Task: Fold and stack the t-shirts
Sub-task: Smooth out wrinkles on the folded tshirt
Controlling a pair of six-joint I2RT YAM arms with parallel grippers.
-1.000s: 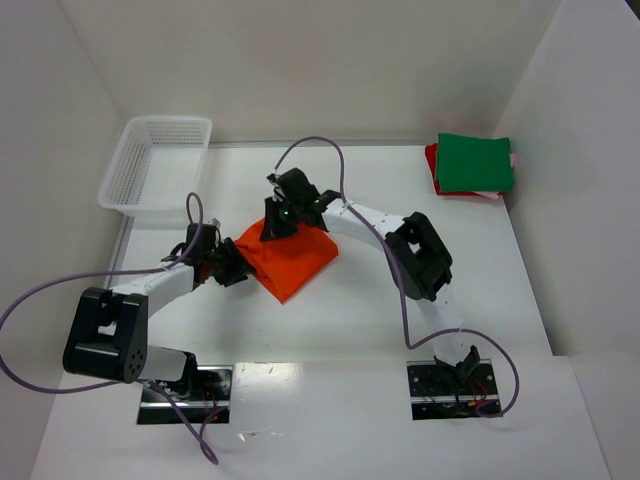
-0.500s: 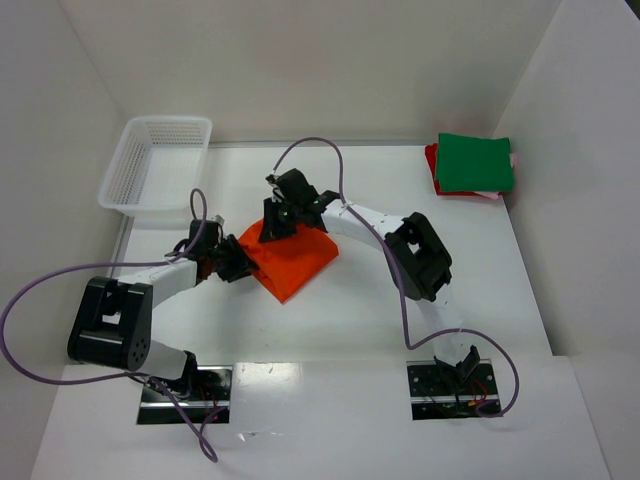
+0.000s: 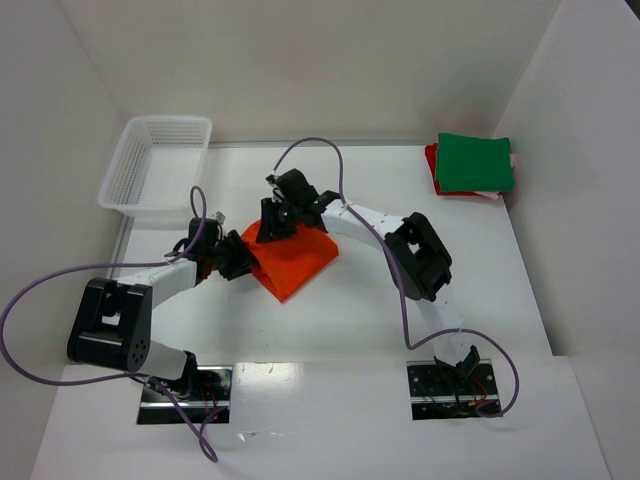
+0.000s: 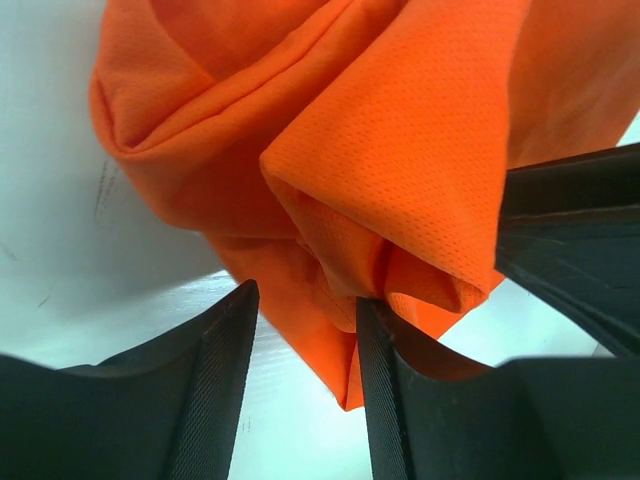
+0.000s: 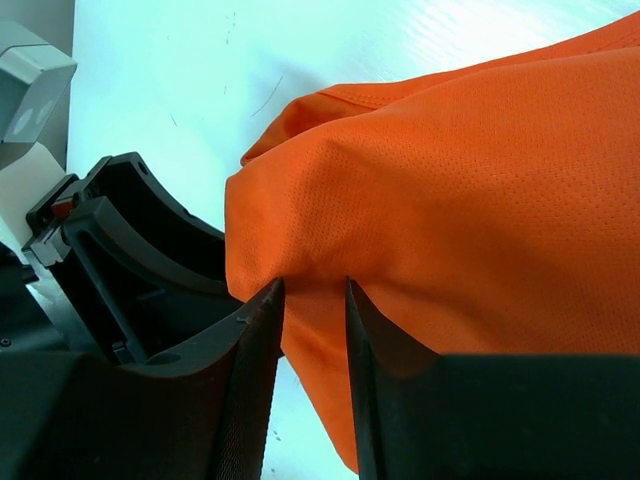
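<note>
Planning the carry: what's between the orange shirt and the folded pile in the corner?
Top view: beyond the orange shirt, the right arm crosses with its own link, then bare table up to the pile.

My left gripper [image 4: 305, 310] lies low, fingers apart at a bunched fold of the bright orange cloth t-shirt [image 4: 400, 150]. My right gripper [image 5: 312, 290], arm stretched leftward, is partly open at its edge close beside.

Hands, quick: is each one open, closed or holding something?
Left hand: around a fold of the shirt; grip cannot be told.
Right hand: partly open at the shirt.
</note>
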